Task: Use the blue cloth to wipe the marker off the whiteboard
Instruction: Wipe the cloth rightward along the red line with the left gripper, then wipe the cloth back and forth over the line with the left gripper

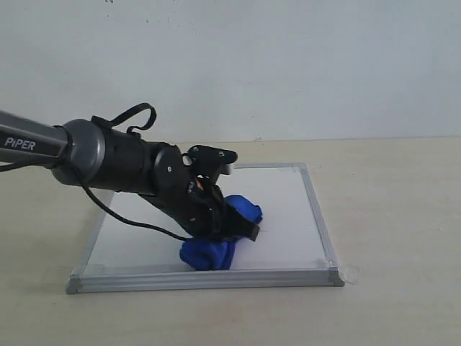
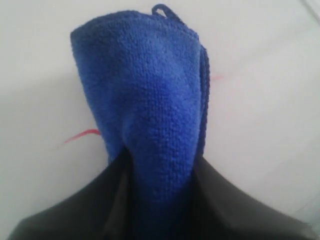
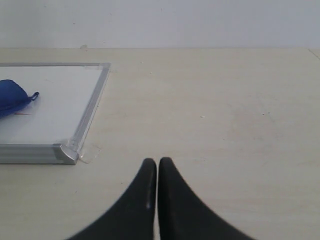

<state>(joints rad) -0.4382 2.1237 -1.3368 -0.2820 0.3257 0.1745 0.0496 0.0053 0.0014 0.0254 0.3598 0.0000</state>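
Note:
The whiteboard [image 1: 288,209] lies flat on the table, silver-framed with grey corner caps. My left gripper [image 1: 234,229] is shut on the blue cloth [image 1: 212,249], pressing it onto the board near the front edge. In the left wrist view the blue cloth [image 2: 145,110] bulges out from between my black fingers [image 2: 90,205] and covers most of the marker. Only a short red stroke of the marker [image 2: 82,135] and a faint red trace [image 2: 216,78] show beside it. My right gripper [image 3: 158,162] is shut and empty over bare table, right of the whiteboard [image 3: 60,105]; the blue cloth [image 3: 12,97] shows at that view's edge.
The pale wooden table [image 1: 389,216] stretches to the right of the board and in front of it. A white wall [image 1: 288,65] stands behind. A bit of clear tape [image 1: 351,272] sits at the board's front right corner cap [image 3: 67,154].

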